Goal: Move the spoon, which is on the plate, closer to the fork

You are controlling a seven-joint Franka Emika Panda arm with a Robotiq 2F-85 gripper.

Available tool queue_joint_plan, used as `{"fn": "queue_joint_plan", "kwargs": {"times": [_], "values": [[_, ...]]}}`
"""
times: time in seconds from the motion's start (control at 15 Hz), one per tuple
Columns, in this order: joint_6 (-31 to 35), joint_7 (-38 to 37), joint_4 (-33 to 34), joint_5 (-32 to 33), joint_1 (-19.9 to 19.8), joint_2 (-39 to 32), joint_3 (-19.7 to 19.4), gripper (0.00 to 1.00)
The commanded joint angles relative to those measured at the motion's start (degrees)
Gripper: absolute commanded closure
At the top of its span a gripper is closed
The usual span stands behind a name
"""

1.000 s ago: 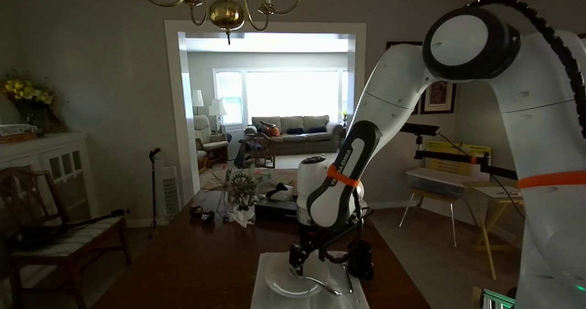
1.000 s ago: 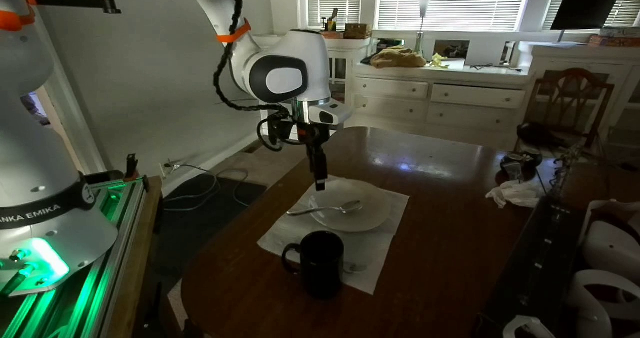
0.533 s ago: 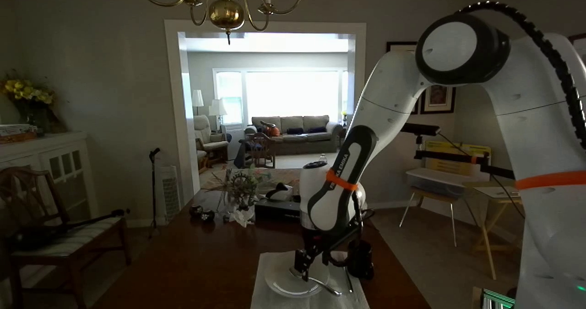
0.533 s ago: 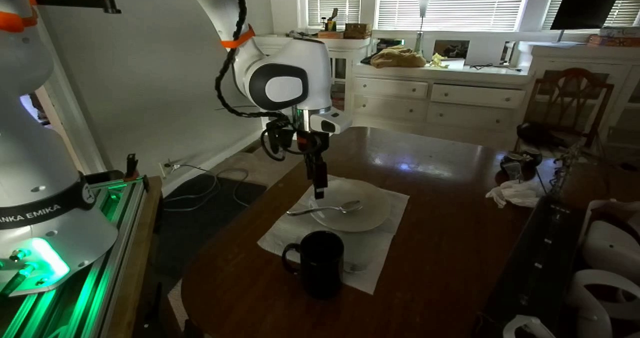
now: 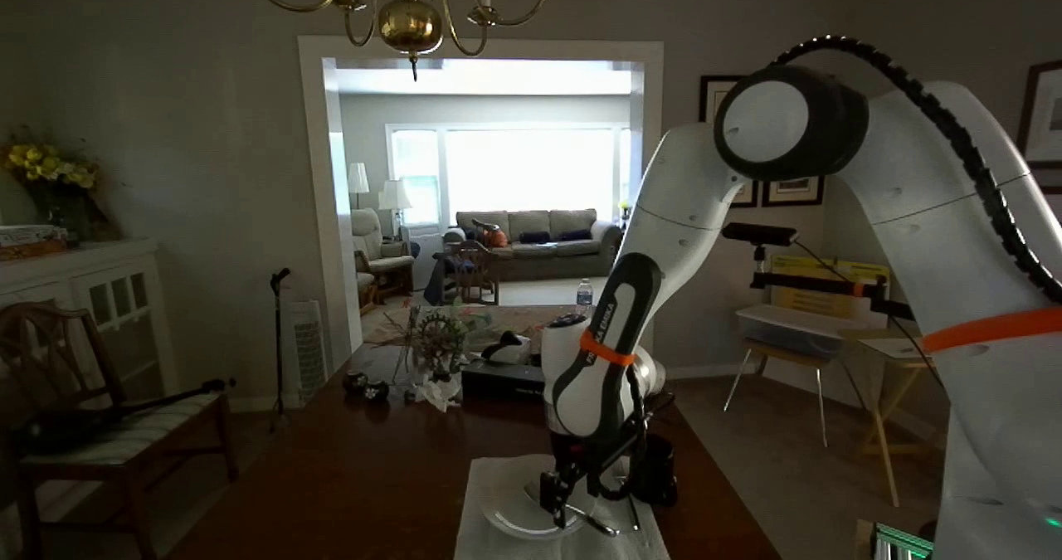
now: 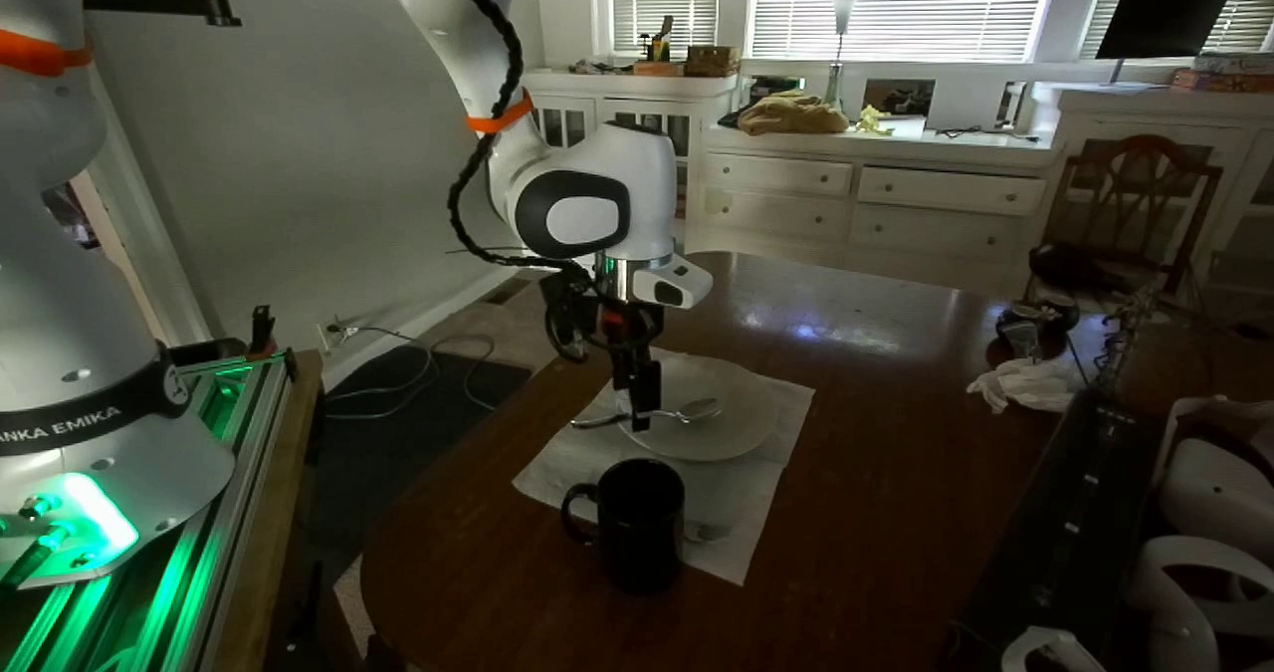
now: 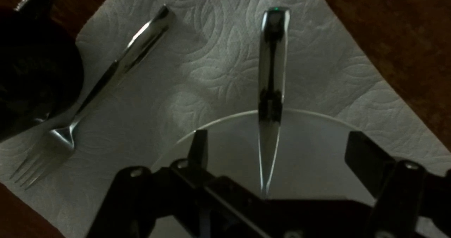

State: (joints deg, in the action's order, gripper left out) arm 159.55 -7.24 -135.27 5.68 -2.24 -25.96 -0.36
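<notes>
The silvery spoon lies across the white plate; in the wrist view its handle (image 7: 272, 72) points up over the rim and its bowl is hidden behind my gripper. The spoon's bowl (image 6: 700, 410) shows on the plate (image 6: 746, 435) in an exterior view. My gripper (image 7: 277, 141) is open, one finger on each side of the handle with a gap to both. In the exterior views the fingertips (image 6: 640, 421) are low over the plate's handle side (image 5: 557, 514). The fork (image 7: 105, 83) lies left of the spoon in the wrist view, on the paper mat, off the plate.
A black mug (image 6: 642, 528) stands beside the fork and partly hides it in an exterior view. A white paper mat (image 7: 218, 61) lies under plate and fork on the brown table (image 6: 856, 553). A black box (image 5: 502, 380) and white crumpled paper (image 6: 1025, 385) lie farther off.
My gripper has come down and shifted along the spoon toward its handle, and its fingers are now around the handle. The spoon, plate, fork and mug have not moved.
</notes>
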Motion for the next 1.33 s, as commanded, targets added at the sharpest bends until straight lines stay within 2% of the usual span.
{"fn": "queue_joint_plan", "kwargs": {"times": [0.0,0.07,0.13,0.27,0.33,0.4,0.53,0.6,0.67,0.8,0.87,1.0,1.27], "values": [[1.71,2.91,2.27,-2.09,0.28,-3.19,0.09,0.01],[2.05,2.98,2.54,-2.11,0.48,-3.49,0.03,0.02],[2.04,3.12,2.84,-2.09,0.58,-3.73,-0.04,0.11],[2.31,3.09,3.43,-1.81,0.89,-4.27,-0.48,0.13],[2.33,3.24,3.57,-1.97,0.7,-4.35,-0.39,0.19],[2.26,3.39,3.79,-2.06,0.55,-4.48,-0.3,0.18],[2.32,3.54,4.0,-2.34,0.35,-4.56,-0.12,0.32],[2.38,3.63,4.18,-2.34,0.34,-4.71,-0.11,0.31],[2.19,3.68,4.34,-2.32,0.36,-4.81,-0.12,0.36],[2.22,3.77,4.55,-2.38,0.3,-5.06,-0.06,0.4],[2.12,3.99,4.54,-2.56,0.1,-4.99,0.16,0.63],[2.27,3.95,4.49,-2.39,0.3,-4.86,0.03,0.66],[2.33,3.78,4.0,-2.27,0.56,-3.62,-0.16,0.98]]}}
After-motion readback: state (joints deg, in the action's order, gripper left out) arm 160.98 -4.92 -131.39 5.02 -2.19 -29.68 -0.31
